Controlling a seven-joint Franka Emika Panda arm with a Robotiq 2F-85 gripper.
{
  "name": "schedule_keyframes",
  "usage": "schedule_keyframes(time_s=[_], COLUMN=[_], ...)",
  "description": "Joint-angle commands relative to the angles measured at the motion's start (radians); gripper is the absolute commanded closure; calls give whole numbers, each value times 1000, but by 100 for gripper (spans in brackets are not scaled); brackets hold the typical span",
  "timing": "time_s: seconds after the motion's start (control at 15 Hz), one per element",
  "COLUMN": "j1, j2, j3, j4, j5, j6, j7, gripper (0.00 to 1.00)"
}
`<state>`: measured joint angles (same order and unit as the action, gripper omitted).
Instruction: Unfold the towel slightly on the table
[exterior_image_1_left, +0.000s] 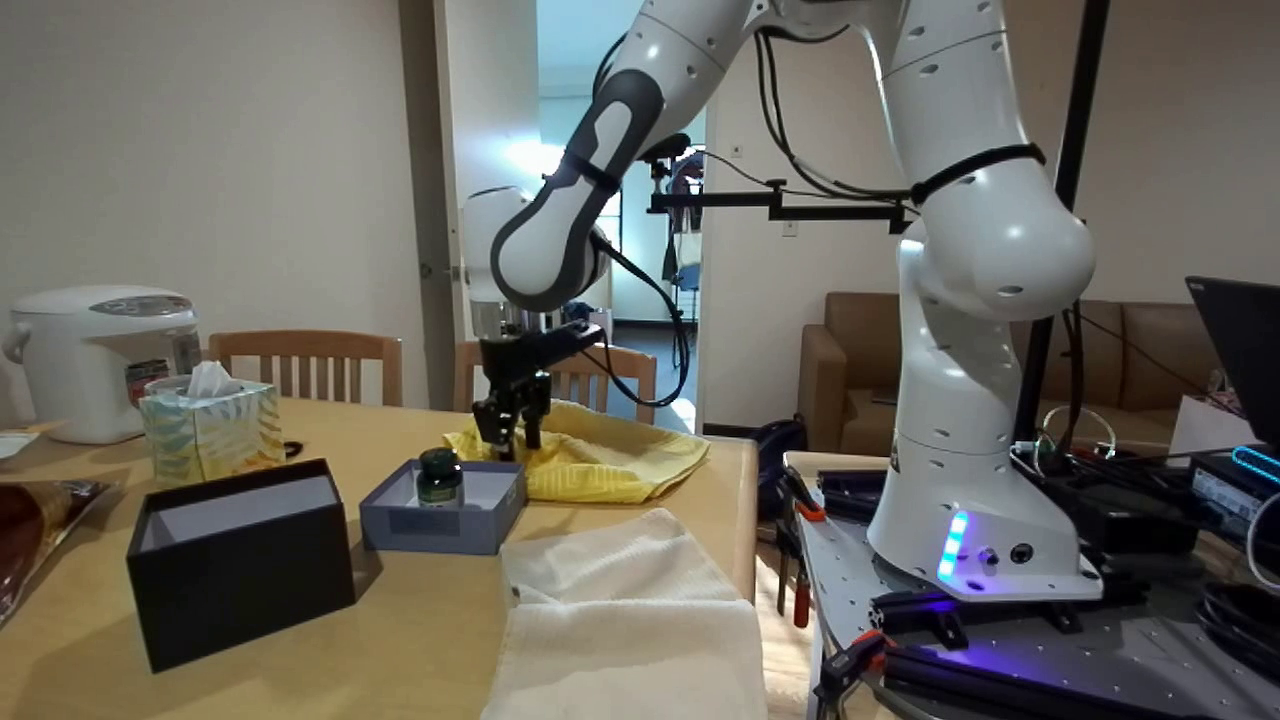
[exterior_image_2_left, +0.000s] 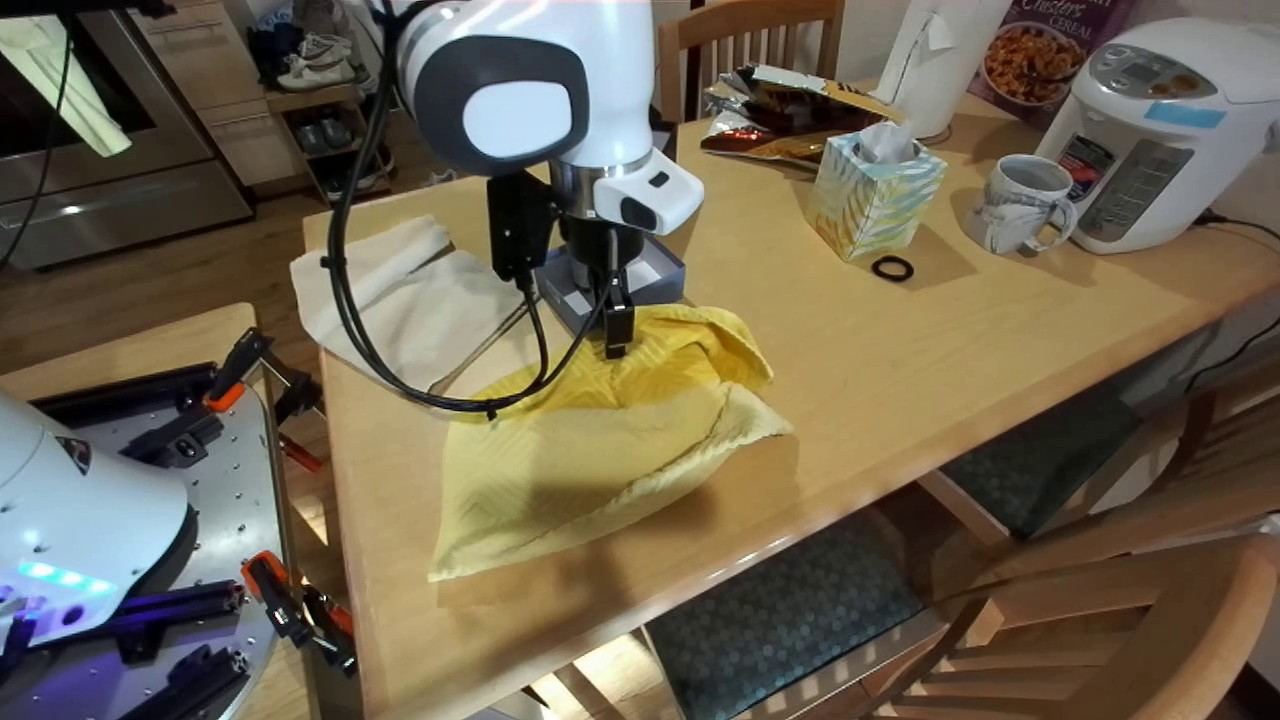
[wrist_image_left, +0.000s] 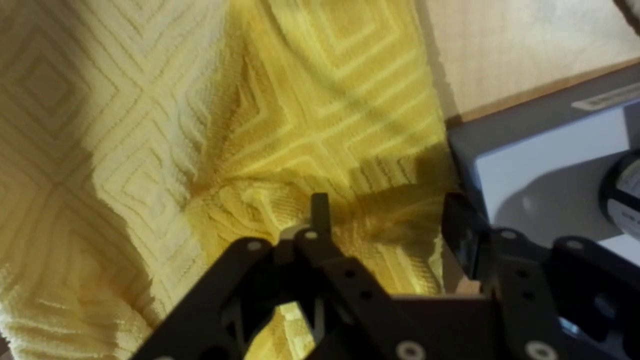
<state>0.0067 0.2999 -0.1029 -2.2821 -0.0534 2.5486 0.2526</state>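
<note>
– How is the gripper (wrist_image_left: 387, 222) seen?
– With jaws parted, over the towel (exterior_image_2_left: 560, 460), rumpled on the table (exterior_image_2_left: 1000, 330).
– What is placed around?
– A blue-grey box (exterior_image_1_left: 430, 530), bottle (exterior_image_1_left: 440, 482) inside, just beside the towel; whether the box is touched by the gripper cannot be told.

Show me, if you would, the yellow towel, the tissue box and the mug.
Yellow towel (exterior_image_2_left: 590, 448): in an exterior view, on its paler spread part.
Tissue box (exterior_image_1_left: 228, 437): in an exterior view, on its patterned side.
Mug (exterior_image_2_left: 1012, 212): in an exterior view, on its outer wall.
</note>
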Motion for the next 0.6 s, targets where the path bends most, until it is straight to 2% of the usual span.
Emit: schedule_keyframes(time_s=[0.0, 0.07, 0.13, 0.33, 0.53], j1=[-57, -74, -81, -104, -98], j2=[-57, -88, -122, -226, -334], j3=[68, 88, 99, 126, 112], j4=[-36, -56, -77, -120, -140], j5=[118, 157, 177, 251, 331], j6=[-29, -26, -15, -45, -155], j7=[-182, -259, -325, -526, -733], gripper=[10, 3, 1, 0, 0])
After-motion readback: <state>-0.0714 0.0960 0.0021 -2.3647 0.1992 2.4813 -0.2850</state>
